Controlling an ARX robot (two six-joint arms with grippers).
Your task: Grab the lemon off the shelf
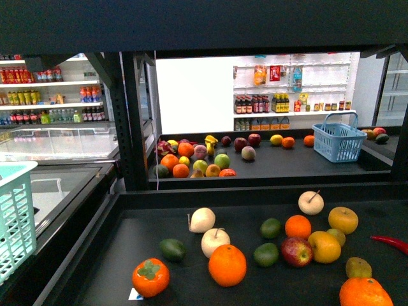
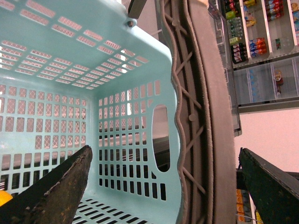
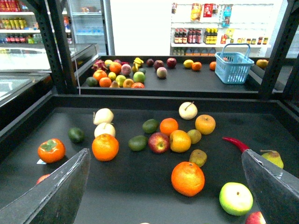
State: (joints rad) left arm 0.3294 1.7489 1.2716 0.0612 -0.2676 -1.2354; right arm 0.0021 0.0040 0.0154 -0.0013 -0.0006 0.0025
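Right wrist view: right claw spread wide, empty above the shelf.

Bright shop lighting — blown-out background

Front view looks level from the body across the near shelf, fruit low in frame and a second fruit deck behind. Right wrist view hangs a little back and above the same deck, angled down, sharing the fruit spread and the blue basket at upper right. Left wrist view sits tight inside a teal basket, rolled sideways.
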